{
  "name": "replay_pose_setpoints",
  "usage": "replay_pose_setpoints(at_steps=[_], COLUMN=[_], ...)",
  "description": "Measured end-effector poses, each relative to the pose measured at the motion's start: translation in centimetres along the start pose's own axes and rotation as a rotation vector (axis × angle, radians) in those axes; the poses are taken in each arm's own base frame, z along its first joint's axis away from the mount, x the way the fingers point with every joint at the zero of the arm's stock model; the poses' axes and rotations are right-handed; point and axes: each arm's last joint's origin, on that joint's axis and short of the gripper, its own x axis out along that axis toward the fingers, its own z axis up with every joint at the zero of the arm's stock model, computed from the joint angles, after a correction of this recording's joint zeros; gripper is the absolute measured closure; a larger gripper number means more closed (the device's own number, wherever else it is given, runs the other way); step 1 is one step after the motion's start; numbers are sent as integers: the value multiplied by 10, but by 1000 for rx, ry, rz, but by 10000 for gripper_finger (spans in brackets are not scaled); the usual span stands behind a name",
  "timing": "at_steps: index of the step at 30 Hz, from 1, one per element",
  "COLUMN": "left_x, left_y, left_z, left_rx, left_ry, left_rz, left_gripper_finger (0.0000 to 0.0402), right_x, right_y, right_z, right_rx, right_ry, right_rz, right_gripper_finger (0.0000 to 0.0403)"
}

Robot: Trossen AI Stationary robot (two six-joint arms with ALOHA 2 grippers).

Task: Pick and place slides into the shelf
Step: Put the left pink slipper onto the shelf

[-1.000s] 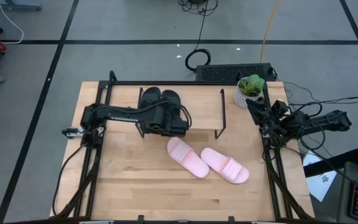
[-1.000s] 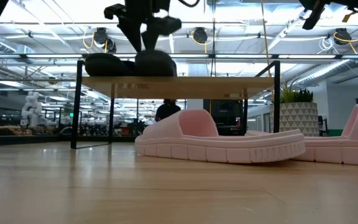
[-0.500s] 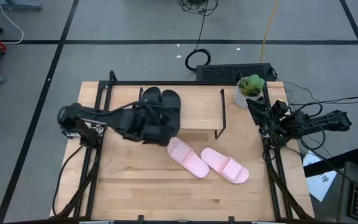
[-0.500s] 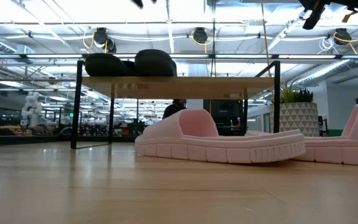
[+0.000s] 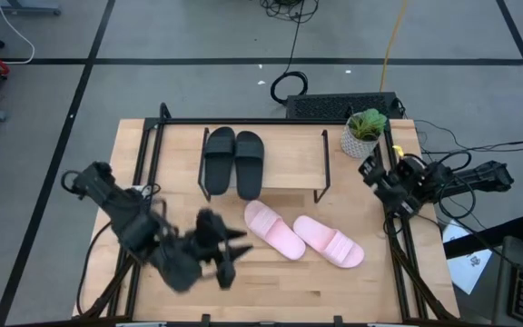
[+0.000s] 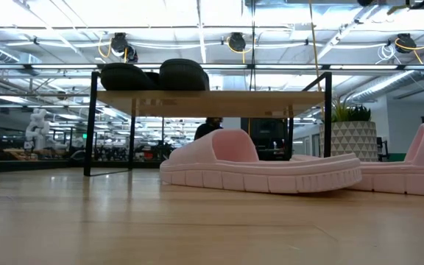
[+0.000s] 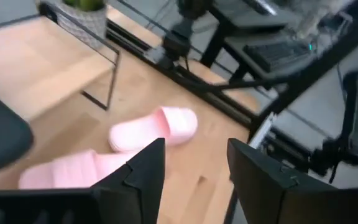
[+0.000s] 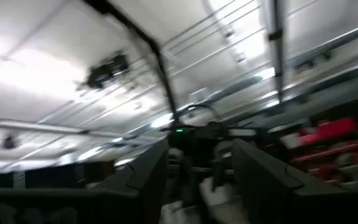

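Note:
The two black slides [image 5: 234, 162] lie side by side on the shelf's [image 5: 289, 163] wood top; the low view shows them there as black slides [image 6: 153, 75]. The two pink slides [image 5: 302, 234] rest sole down on the table in front of the shelf, also seen as pink slides [image 7: 157, 127] in the left wrist view. My left gripper [image 5: 234, 256] hovers open over the near part of the table, left of the pink slides, holding nothing. My right gripper [image 5: 377, 177] waits open at the table's right edge, pointing up at the ceiling.
A potted plant [image 5: 364, 132] in a patterned pot stands at the table's far right corner, beside the shelf. Black frame rails [image 5: 407, 254] run along the table's left and right sides. Bare wood [image 5: 352, 291] lies near the pink slides toward the near edge.
My left gripper has drawn away from the black slides on the shelf, risen out of the low view and swung toward the table's near edge, ending left of the pink slides. The black slides stayed on the shelf. The pink slides have not moved.

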Motion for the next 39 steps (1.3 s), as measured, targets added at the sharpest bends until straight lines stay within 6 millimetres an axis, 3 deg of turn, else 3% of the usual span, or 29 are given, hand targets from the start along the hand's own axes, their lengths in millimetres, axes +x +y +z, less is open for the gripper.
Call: replay_pose_setpoints(at_steps=[7,12,16,23,30,34,39], left_x=[30,65,89,119,145,145,131], left_y=[-24,-26,-27,-18,-3,-3,-5], left_z=[-49,-76,-90,-99,-91,-91,-97], left_rx=[-62,-109,-140,-109,-54,-58,-91], left_ry=[40,100,156,180,218,263,289], left_rz=[30,91,98,158,202,186,211], left_gripper_finger=[229,229,229,229,229,229,229], right_x=[7,31,58,89,95,92,93], right_y=[7,18,27,33,32,32,30], right_z=[6,23,34,39,39,31,7], right_rx=[34,-32,-75,-190,-224,-213,-242], right_ry=[36,91,264,528,533,607,761], right_rz=[111,157,180,127,114,113,114], right_gripper_finger=[234,234,234,234,234,234,234])
